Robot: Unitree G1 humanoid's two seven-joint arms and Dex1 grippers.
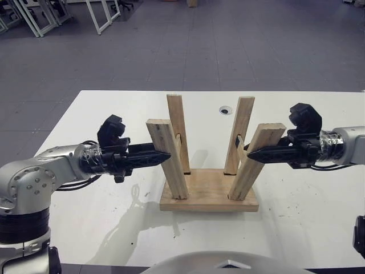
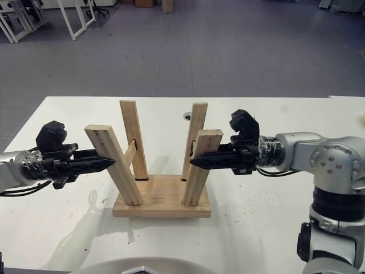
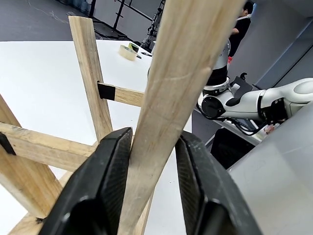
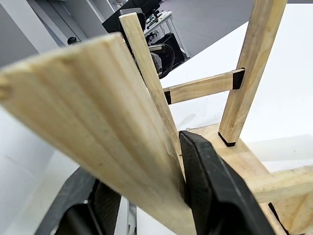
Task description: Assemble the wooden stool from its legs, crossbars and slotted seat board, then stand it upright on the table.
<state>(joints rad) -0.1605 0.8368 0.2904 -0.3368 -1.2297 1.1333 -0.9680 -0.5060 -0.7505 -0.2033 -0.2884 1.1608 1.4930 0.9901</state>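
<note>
The left fingers (image 3: 110,171) are closed on the near left leg (image 1: 175,180); the right fingers (image 4: 208,181) are closed on the near right leg (image 1: 244,180); the left gripper (image 1: 163,155) is presented from nine o'clock and the right gripper (image 1: 252,154) from three o'clock, a symmetrical hold judged suited to turning the piece over. The stool (image 2: 161,202) is shown inverted at mid-table (image 1: 97,114); the seat board (image 1: 208,200) is laid flat; pale legs are splayed upward; crossbars (image 3: 129,96) are seated toward the far legs (image 1: 178,131) at twelve o'clock.
</note>
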